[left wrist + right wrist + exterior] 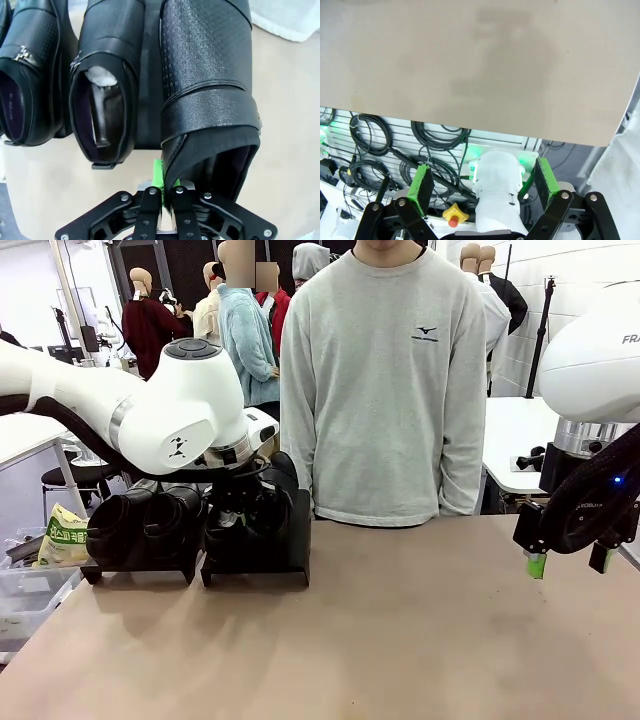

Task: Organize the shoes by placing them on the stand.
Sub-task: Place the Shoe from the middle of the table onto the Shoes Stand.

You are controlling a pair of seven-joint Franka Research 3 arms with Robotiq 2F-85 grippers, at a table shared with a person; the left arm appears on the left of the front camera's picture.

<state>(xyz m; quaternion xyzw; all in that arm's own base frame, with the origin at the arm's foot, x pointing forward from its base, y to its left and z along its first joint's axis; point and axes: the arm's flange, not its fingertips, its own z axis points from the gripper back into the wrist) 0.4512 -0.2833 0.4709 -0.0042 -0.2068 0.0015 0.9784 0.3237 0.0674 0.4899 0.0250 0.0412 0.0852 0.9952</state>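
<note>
Two black stands [255, 568] sit side by side at the table's far left. On the left stand rest two glossy black shoes [140, 525]. In the left wrist view, a shoe with a metal bit [30, 75] lies on the left stand, a paper-stuffed one [102, 90] on the right stand, and a textured one [205, 90] is held over the right stand. My left gripper [164, 192] is shut on the textured shoe's heel rim, a green pad [158, 175] against it. My right gripper [565, 565] hangs open above the table's right edge, holding nothing; its green pads [422, 187] stand wide apart.
A person in a grey sweatshirt [385, 390] stands at the far side of the brown table [400, 620], hands out of sight. A yellow-green bag [62, 535] lies in a bin off the left edge. Cables [435, 137] and the arm's base [497, 185] lie below the right gripper.
</note>
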